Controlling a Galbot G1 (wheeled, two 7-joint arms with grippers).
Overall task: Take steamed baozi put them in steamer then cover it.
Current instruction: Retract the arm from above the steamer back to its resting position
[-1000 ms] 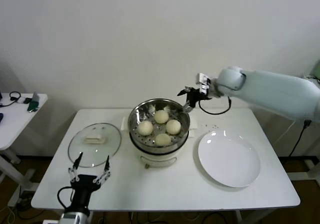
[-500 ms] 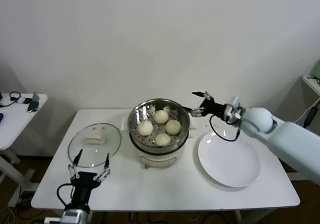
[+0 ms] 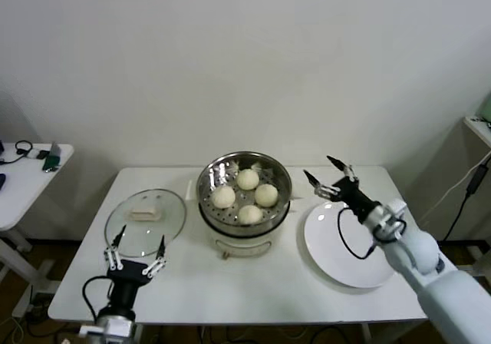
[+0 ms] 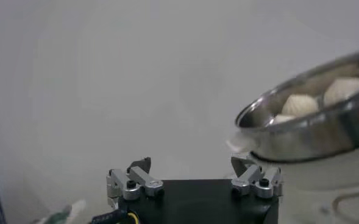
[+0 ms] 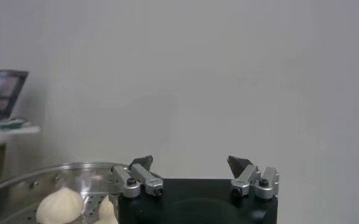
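Several off-white steamed baozi point(image 3: 246, 194) lie on the perforated tray of the steel steamer point(image 3: 244, 203) at the table's middle; they also show in the left wrist view point(image 4: 301, 105) and the right wrist view point(image 5: 59, 206). The glass cover point(image 3: 146, 219) with its cream handle lies flat on the table to the steamer's left. My left gripper point(image 3: 136, 247) stands open just in front of the cover, empty point(image 4: 192, 166). My right gripper point(image 3: 329, 174) hangs open and empty to the right of the steamer, above the far edge of the plate point(image 5: 191, 162).
An empty white plate point(image 3: 351, 243) lies right of the steamer. A small side table point(image 3: 23, 176) with gadgets stands at the far left. The wall runs close behind the table.
My right arm has drawn back from the steamer's rim, swinging right and down toward me. The left gripper edged slightly toward the cover. Both stayed open.
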